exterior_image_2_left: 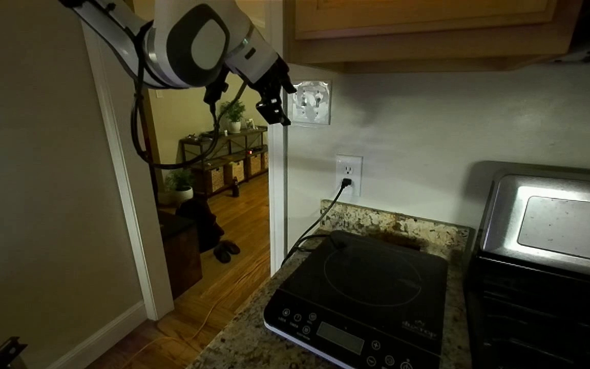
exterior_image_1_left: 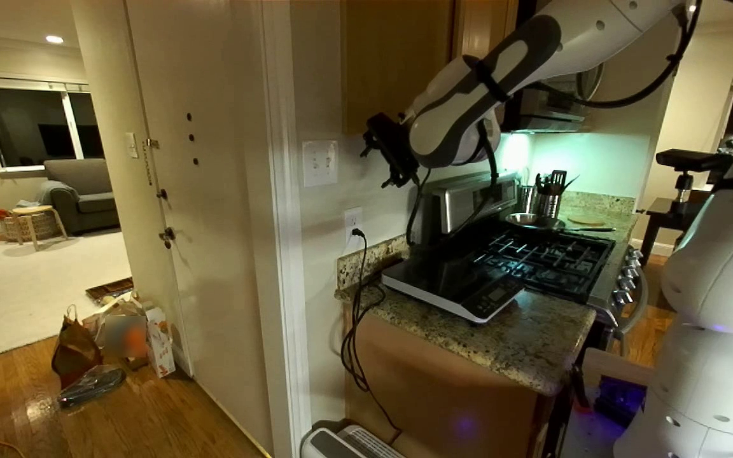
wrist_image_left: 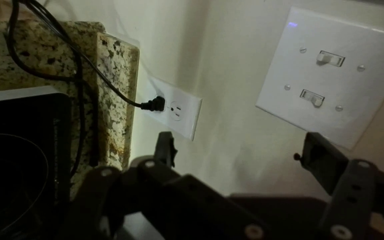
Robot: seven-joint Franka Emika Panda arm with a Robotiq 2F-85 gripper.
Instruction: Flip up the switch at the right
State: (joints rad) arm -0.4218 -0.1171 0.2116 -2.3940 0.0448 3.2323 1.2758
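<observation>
On the cooktop point(exterior_image_2_left: 377, 277): "duxtop" point(exterior_image_2_left: 419, 330) (a bit blurry), "LOCK" point(exterior_image_2_left: 282, 319), plus sign point(exterior_image_2_left: 376, 345).

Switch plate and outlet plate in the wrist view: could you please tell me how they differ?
The switch plate is wider than the outlet plate. The switch plate carries two toggles, whereas the outlet plate has sockets, one of them filled by a black plug. The switch plate is mounted higher than the outlet plate, as both exterior views show. Both are white and fixed to the same wall.

The hand point(wrist_image_left: 238, 148) is black, switch plate point(wrist_image_left: 327, 78) white, counter point(exterior_image_1_left: 519, 343) speckled.
</observation>
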